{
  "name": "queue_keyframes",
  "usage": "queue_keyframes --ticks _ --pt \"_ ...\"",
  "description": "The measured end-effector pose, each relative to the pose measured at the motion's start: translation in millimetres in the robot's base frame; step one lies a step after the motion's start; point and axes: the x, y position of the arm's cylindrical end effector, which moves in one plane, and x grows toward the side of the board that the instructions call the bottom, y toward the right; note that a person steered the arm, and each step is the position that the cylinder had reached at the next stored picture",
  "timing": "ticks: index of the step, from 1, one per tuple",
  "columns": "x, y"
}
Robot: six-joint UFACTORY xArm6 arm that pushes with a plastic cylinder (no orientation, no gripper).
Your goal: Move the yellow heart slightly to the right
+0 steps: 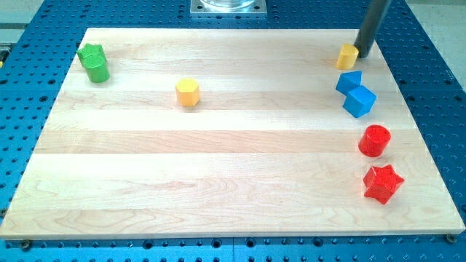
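Tip at the yellow block, on its wrong side

My tip (362, 55), a bare rod with nothing to open or close, touched the right of the far-right yellow block (347, 56), presumably the heart; pushing right meant first rounding to its left.

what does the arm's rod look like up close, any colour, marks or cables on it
Only a short stretch of the rod shows, entering from the view's top. It is a straight, smooth cylinder, dark grey to black, with a faint lighter sheen down one side. No markings, cables or sleeves are visible on it. My tip is plain and blunt, the same dark colour. The rest of the arm is out of frame.
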Motion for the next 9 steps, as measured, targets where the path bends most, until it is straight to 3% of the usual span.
queue_keyframes --ticks 1,2,3,4,5,6,7,9 --pt "-4.2 -7.5" --pt "21.6 -25.1" --pt "-29.4 -51.5" --pt "17.2 -207.2" --pt "48.4 -179.9" --pt "18.9 -146.3" --pt "25.0 -86.7" --pt "34.9 -62.5"
